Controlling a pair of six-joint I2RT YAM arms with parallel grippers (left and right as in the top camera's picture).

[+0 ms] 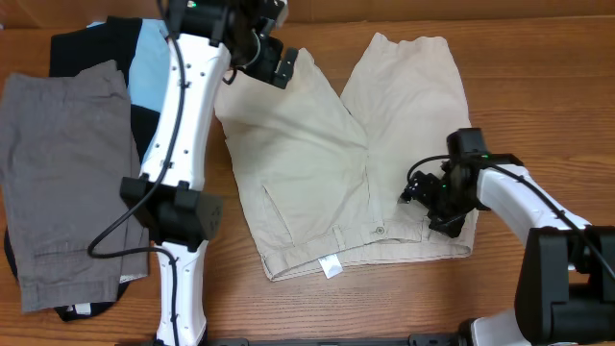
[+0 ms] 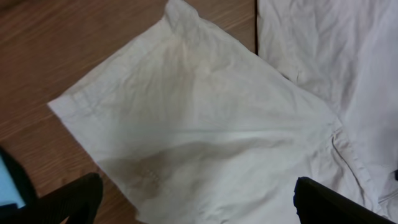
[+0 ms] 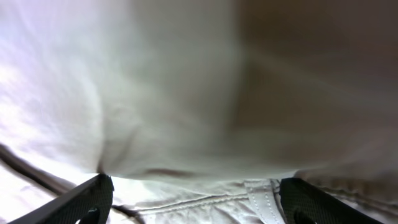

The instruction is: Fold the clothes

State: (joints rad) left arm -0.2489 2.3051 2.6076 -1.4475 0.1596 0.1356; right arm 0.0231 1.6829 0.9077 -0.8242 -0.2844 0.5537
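lying flat in the middle of the wooden worktop (image 1: 384, 298), the beige shorts (image 1: 307, 163) have the buttoned waistband toward the near edge and both legs pointing away. the white label (image 1: 330, 266) shows at the waist. the right end effector (image 1: 434, 200) is low at the waistband side, fingers spread, cloth filling its view. the left end effector (image 1: 281, 67) hangs over one leg hem, fingers wide apart, holding nothing. grey shorts (image 1: 62, 183) lie at the left, on a black and light-blue garment (image 1: 144, 58).
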